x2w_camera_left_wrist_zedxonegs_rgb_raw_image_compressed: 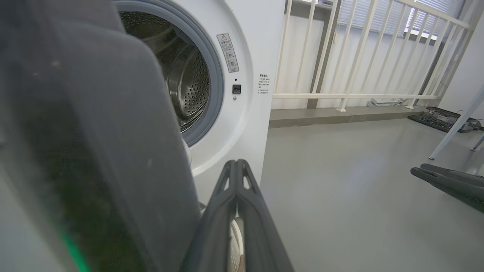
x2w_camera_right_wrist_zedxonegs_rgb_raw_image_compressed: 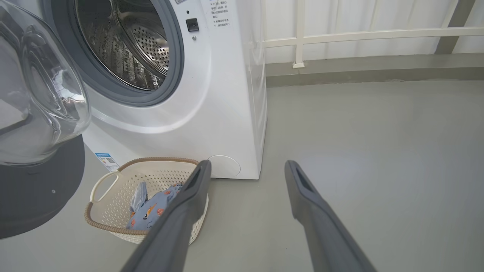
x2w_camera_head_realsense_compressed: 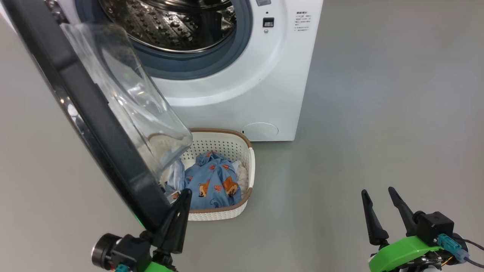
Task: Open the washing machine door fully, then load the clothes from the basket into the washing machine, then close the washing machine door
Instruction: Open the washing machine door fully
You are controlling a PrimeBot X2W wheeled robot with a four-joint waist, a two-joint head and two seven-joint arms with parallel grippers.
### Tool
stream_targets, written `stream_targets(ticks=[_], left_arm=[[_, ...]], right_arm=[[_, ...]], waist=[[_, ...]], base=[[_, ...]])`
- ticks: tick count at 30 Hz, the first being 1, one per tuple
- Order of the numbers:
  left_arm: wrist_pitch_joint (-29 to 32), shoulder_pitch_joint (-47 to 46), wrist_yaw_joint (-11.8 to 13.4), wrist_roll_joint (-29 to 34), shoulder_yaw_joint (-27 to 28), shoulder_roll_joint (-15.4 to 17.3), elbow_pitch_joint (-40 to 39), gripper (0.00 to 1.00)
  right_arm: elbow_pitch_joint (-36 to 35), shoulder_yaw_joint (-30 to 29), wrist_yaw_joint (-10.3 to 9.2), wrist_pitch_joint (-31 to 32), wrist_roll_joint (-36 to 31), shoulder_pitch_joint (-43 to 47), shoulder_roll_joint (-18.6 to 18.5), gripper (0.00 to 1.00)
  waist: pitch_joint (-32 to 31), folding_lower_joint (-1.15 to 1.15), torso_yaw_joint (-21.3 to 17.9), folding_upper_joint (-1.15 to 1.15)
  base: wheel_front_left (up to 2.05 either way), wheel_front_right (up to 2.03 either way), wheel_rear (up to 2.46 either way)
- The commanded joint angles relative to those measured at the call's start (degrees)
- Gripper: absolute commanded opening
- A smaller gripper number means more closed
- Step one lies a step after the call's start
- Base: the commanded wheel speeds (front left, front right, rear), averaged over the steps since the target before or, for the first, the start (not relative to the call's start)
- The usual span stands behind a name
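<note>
the washing machine door point(x2w_camera_head_realsense_compressed: 94, 121) stands swung open, seen edge-on in the head view, its black rim slanting from upper left to lower centre and its glass bowl bulging towards the washing machine point(x2w_camera_head_realsense_compressed: 234, 98). the left gripper point(x2w_camera_head_realsense_compressed: 184, 196) is pinched together, empty, against the rim's lower end. the right gripper point(x2w_camera_head_realsense_compressed: 378, 192) is spread apart over bare floor. the clothes point(x2w_camera_head_realsense_compressed: 213, 185) lie in the basket point(x2w_camera_head_realsense_compressed: 251, 166) before the machine.

Whites, greys and one bear print were recorded.
The washing machine point(x2w_camera_head_realsense_compressed: 234, 94) was finished in white, with a grey gasket point(x2w_camera_head_realsense_compressed: 196, 70) and a perforated steel drum point(x2w_camera_head_realsense_compressed: 170, 30); the washing machine door point(x2w_camera_head_realsense_compressed: 94, 124) was rimmed in glossy black around clear glass. The basket point(x2w_camera_head_realsense_compressed: 223, 145) was coloured cream-white, perforated, edged in woven brown; the clothes point(x2w_camera_head_realsense_compressed: 213, 181) were printed with orange-brown bears on light blue. The floor point(x2w_camera_head_realsense_compressed: 378, 113) was grey.
</note>
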Motion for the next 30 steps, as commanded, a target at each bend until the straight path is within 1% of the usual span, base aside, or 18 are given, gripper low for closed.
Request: stream_targets(ticks=[1,8,13,20,24,29,30], left_arm=[[-0.29,-0.28,-0.09,-0.62,2.93,0.65,-1.54,0.0],[-0.29,1.43,-0.08,-0.02,4.55,0.55,-1.38,0.0],[-0.29,2.38,0.53,0.06,5.92,0.5,-2.13,0.0],[-0.29,3.13,3.09,-1.56,7.34,0.47,-3.78,0.0],[-0.29,3.45,4.8,-3.14,9.51,0.47,-4.16,0.0],[-0.29,3.29,5.83,-4.3,13.48,0.46,-2.9,0.0],[-0.29,3.29,5.83,-4.3,13.48,0.46,-2.9,0.0]], right_arm=[[-1.06,1.5,0.09,-0.27,0.66,-1.51,-0.15,1.0],[-1.17,1.23,0.09,-0.27,0.59,-1.35,-0.15,1.0],[-1.05,1.09,0.09,-0.27,0.46,-1.44,-0.15,1.0],[-0.88,1.08,0.09,-0.27,0.46,-1.42,-0.15,1.0],[-0.86,1.24,0.09,-0.27,0.48,-1.36,-0.15,1.0],[-0.94,1.3,0.09,-0.27,0.23,-1.46,-0.15,1.0],[-0.94,1.3,0.09,-0.27,0.23,-1.46,-0.15,1.0]], waist=[[0.06,0.0,0.59,0.0],[0.32,0.0,2.56,0.0],[0.53,0.0,4.49,0.0],[0.74,0.0,7.92,0.0],[0.72,0.0,9.64,0.0],[1.22,0.0,10.7,0.0],[1.22,0.0,10.7,0.0]], base=[[0.0,0.0,0.0],[0.0,0.0,0.0],[0.0,0.0,0.0],[0.0,0.0,0.0],[0.0,0.0,0.0],[0.0,0.0,0.0],[0.0,0.0,0.0]])
